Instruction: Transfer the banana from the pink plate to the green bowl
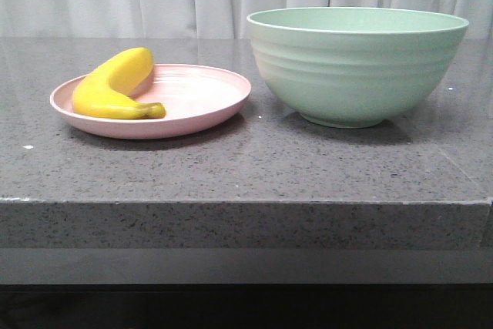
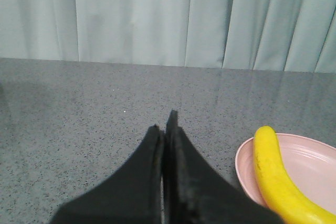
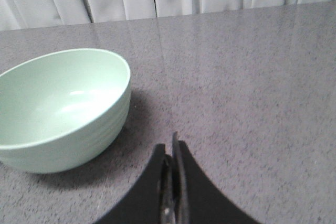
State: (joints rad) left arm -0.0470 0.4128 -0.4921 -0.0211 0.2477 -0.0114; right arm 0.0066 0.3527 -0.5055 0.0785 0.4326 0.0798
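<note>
Left hand [image 2: 167,127] hovers pinched closed and empty above the counter [image 1: 246,167]; right hand [image 3: 172,153] likewise. Banana [image 1: 115,86] lies at the pink plate's [image 1: 208,109] nine o'clock edge. Open wide, grip mid-body, then clear the green bowl's [image 1: 358,63] tall rim.

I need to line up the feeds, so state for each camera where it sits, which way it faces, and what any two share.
Front: low at the table edge, facing forward at the banana, pink plate and green bowl; no arm shows.
Left wrist: above the table, facing the curtain; shut left gripper; shares plate and banana with front.
Right wrist: likewise; shut right gripper; shares the bowl with front.
</note>
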